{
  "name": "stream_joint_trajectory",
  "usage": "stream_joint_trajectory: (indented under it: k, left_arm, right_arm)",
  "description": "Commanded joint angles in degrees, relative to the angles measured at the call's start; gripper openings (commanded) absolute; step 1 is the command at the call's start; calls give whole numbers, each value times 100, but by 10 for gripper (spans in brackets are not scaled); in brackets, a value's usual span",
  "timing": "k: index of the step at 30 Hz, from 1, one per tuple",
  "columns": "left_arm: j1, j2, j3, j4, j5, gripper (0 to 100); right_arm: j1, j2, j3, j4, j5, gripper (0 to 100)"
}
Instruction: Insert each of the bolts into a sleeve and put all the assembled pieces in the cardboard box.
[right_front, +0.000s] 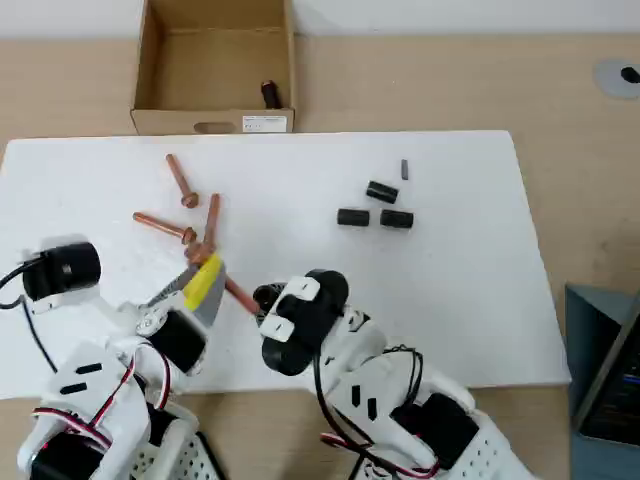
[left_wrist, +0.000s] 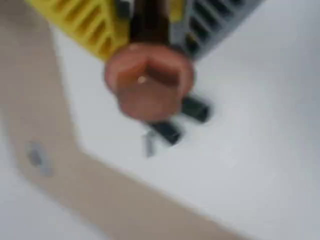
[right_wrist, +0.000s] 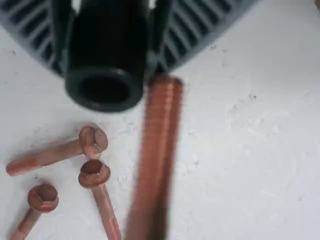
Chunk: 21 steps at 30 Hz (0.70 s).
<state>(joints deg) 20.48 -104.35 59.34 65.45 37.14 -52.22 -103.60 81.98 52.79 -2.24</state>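
Held bolt (right_front: 240, 297): copper, pinched by the left gripper (right_front: 202, 284) between a yellow finger and a grey one, above the near-left part of the white sheet (right_front: 470, 300). Seen head-on and blurred from the left wrist, shank hidden behind the flanged head.

Held sleeve (right_wrist: 106, 70): black, clamped in the right gripper (right_wrist: 107, 30), open bore facing the right wrist camera. Threaded end of the held bolt just beside the sleeve's mouth, not inside it; touching or not, impossible to tell. From above, mostly covered by the right arm's wrist.

Three loose bolts (right_front: 180, 180) flat on the sheet's left half, just beyond the left gripper, heads close together. Three loose sleeves (right_front: 382, 191) clustered right of the sheet's middle, well apart from the bolts, with a small dark pin (right_front: 404, 169) just beyond them.

Cardboard box (right_front: 140, 70) at the worktop (right_front: 560, 90) far edge, left of centre, open on top, far wall cut off. One dark assembled piece (right_front: 270, 95) in its near-right inside corner, too small to separate bolt from sleeve. White label (right_front: 265, 123) on the near wall, print too small to read.

Grey object (right_front: 600, 370) at the near-right corner, cut off, not identifiable.
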Motion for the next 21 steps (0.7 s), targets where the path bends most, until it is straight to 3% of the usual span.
stream_joint_trajectory:
  k: [1,5,21]
  left_arm:
    - [35,-4,-44,-598,-35,5]
    - [35,-4,62,-809,-404,5]
    - [325,-4,870,-809,-703,4]
  right_arm:
    - [-48,-699,-13,-132,-9,9]
    - [-48,-699,-13,-132,-9,9]
    - [-48,-699,-48,-158,0,9]
